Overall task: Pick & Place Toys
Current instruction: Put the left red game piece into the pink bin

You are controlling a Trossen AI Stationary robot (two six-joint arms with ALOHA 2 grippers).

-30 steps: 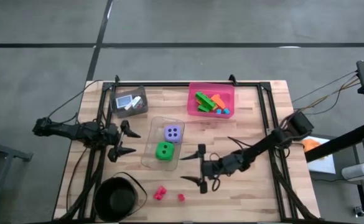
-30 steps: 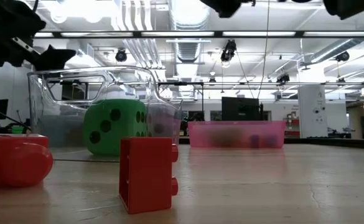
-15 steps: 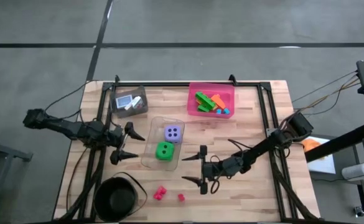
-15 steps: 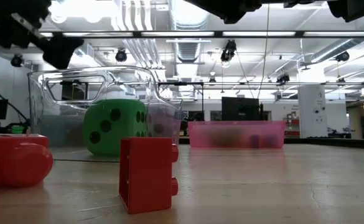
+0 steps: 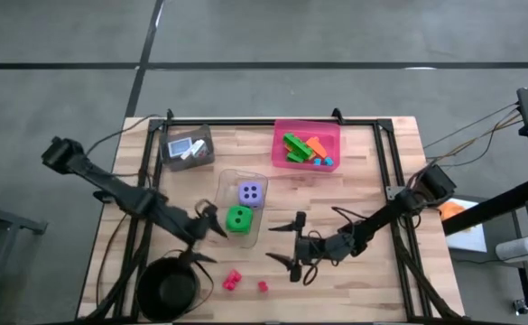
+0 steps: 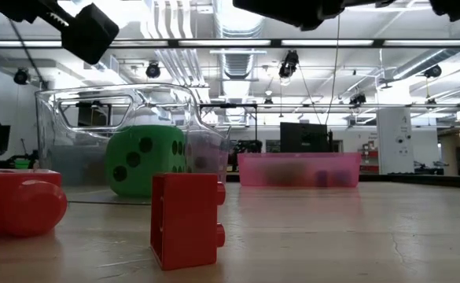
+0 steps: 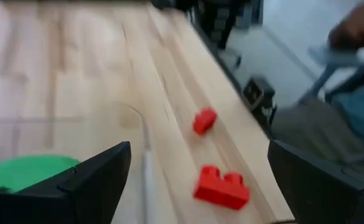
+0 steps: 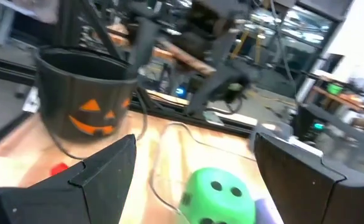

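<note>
The left tool [image 5: 206, 236] hangs over the lower middle of the bench [image 5: 363, 171] in the high view, just left of the clear bin [image 5: 220, 227]. Its two fingers are spread wide and hold nothing. It points toward the two red bricks, so it looks ready to go for one of them.

The bigger red brick [image 5: 233, 281] and the small red brick [image 5: 263, 286] lie loose on the wood near the bottom edge. They are near each other but not touching. They seem to be the only toys not yet in a bin.

The right tool [image 5: 293, 246] hangs just right of the clear bin, above the bricks in the high view. Its fingers are wide too, and empty.

Inside the clear bin sit a green dice [image 5: 238, 218] and a purple dice [image 5: 251, 193]. The pink bin [image 5: 278, 135] at the top holds green, orange and blue bricks [image 5: 305, 149]. A grey bin [image 5: 168, 161] at the upper left holds small cards [image 5: 184, 147].

The black bucket [image 5: 168, 287] stands at the lower left, close to the left tool and the bigger brick. The left arm could bump it or the clear bin on the way down. The two tools are near each other, so they could get in each other's way.
</note>
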